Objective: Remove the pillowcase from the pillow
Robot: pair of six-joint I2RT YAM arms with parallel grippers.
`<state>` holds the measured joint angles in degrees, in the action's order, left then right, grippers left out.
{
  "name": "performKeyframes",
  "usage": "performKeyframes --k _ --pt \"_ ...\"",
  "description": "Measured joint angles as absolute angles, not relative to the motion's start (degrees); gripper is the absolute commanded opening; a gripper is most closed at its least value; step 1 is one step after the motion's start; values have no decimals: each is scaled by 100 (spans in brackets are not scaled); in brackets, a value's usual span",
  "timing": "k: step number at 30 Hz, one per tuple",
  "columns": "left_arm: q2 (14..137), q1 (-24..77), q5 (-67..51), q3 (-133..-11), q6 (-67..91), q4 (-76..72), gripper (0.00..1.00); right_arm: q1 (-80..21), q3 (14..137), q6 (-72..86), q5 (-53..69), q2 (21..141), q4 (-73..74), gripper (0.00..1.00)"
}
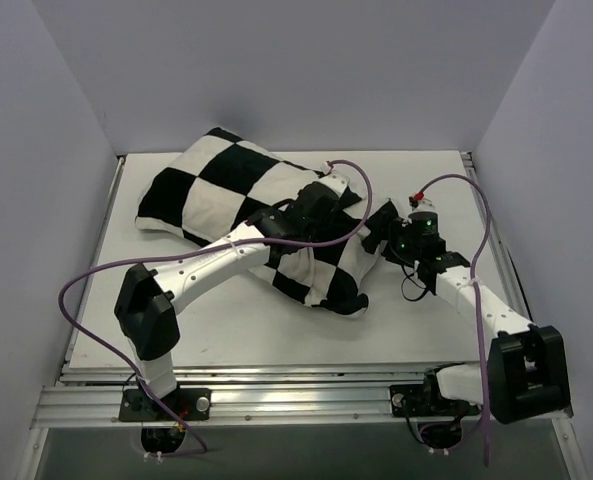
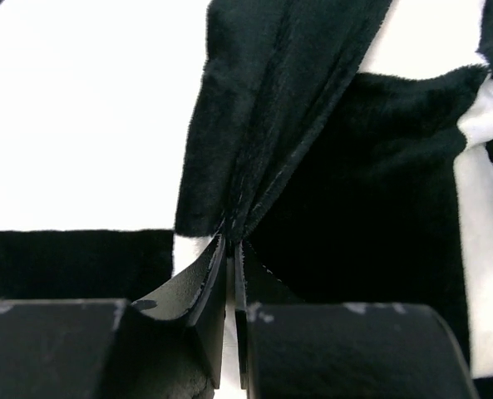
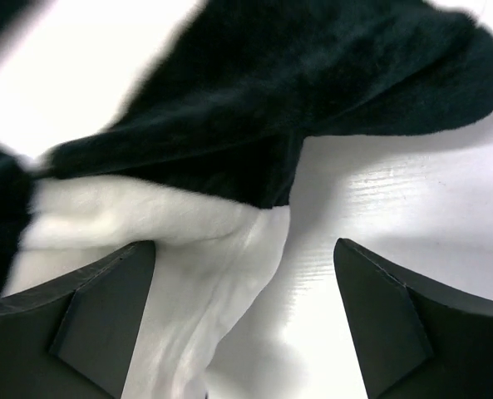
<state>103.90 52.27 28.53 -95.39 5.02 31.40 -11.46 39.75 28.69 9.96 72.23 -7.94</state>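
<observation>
The black and white checkered pillowcase (image 1: 226, 195) lies diagonally across the white table (image 1: 226, 330), still filled out by the pillow, which is hidden inside it in the top view. My left gripper (image 1: 328, 200) is over its right end. In the left wrist view it (image 2: 232, 249) is shut on a raised fold of the pillowcase's black fabric (image 2: 263, 125). My right gripper (image 1: 384, 238) is at the case's right edge, well above the table. In the right wrist view it (image 3: 244, 247) is open, with a smooth white cloth (image 3: 221, 307), apparently the pillow's end, lying between the jaws under the fuzzy pillowcase (image 3: 313, 83).
Grey walls enclose the table on the left, back and right. An aluminium rail (image 1: 296, 400) runs along the near edge by the arm bases. Purple cables (image 1: 476, 200) loop above both arms. Bare table (image 3: 412, 191) shows to the right of the cloth.
</observation>
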Motion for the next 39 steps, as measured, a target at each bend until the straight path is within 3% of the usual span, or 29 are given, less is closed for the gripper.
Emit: performKeyframes --k 10,22,23,26,27,29,39 --pt "10302 5196 2539 -9233 899 3004 14 -2191 5358 2871 827 6499 -204 83" --pt "10208 4984 2217 -9111 1321 2882 14 -2648 5172 3065 626 7902 -786 72" --pt "10180 4947 2176 -9043 1361 2840 14 -2670 5116 3065 582 7981 -864 69" --pt "10084 4783 2025 -8779 1525 2703 14 -2674 4982 3050 401 8040 -1048 35" --pt "10071 4724 1986 -8711 1584 2646 14 -2676 4956 3050 294 8034 -1074 15" --pt "10049 4609 1911 -8611 1721 2574 14 -2679 4921 3052 128 8023 -1087 3" --pt "9786 4244 1737 -7942 2543 2231 14 -2053 4202 3166 148 6672 -604 0"
